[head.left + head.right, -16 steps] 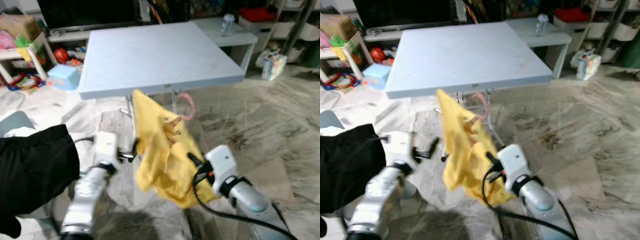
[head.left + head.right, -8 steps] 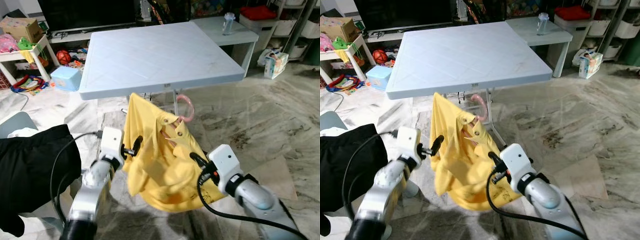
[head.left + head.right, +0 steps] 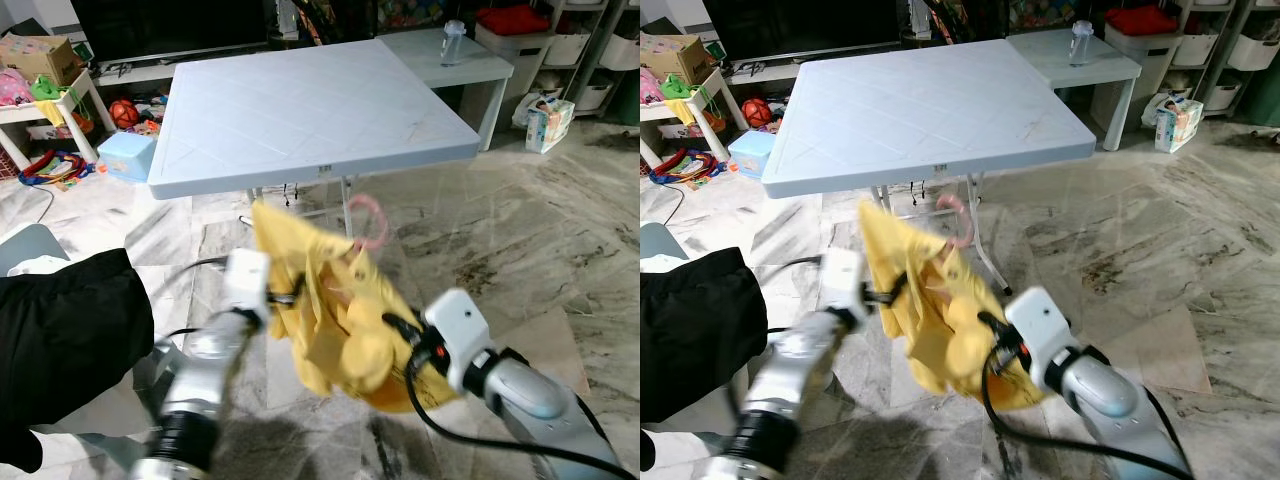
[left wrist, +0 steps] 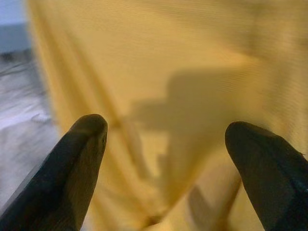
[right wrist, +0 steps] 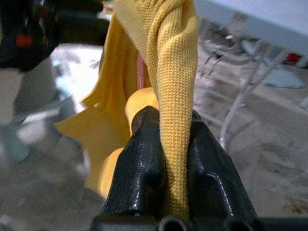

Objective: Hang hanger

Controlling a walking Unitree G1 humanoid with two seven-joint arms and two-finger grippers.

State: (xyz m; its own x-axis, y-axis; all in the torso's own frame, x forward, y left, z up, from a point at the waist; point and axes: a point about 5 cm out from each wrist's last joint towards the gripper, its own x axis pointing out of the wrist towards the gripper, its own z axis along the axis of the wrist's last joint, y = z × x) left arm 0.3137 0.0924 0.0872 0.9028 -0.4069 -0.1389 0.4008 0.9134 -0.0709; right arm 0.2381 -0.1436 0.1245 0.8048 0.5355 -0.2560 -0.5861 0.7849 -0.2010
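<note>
A yellow shirt [image 3: 330, 310] hangs bunched on a pink hanger whose hook [image 3: 370, 220] sticks up in front of the table edge. My right gripper [image 3: 396, 330] holds the shirt's lower right side. In the right wrist view its fingers [image 5: 144, 159] are shut on a fold of yellow cloth, with the pink hanger bar [image 5: 140, 72] behind it. My left gripper [image 3: 286, 295] is at the shirt's left edge. In the left wrist view it [image 4: 166, 144] stands open, its fingers [image 4: 82, 159] wide apart and the yellow cloth [image 4: 168, 62] close ahead.
A pale blue folding table [image 3: 300, 100] stands just beyond the shirt. A black garment [image 3: 60, 350] lies at the near left. A white low table [image 3: 470, 60] with a bottle, toys and a blue box [image 3: 125, 155] line the back. Marble floor lies to the right.
My left gripper has swung right, up against the shirt's left edge. The shirt has bunched up between the two grippers. The right gripper has kept its hold.
</note>
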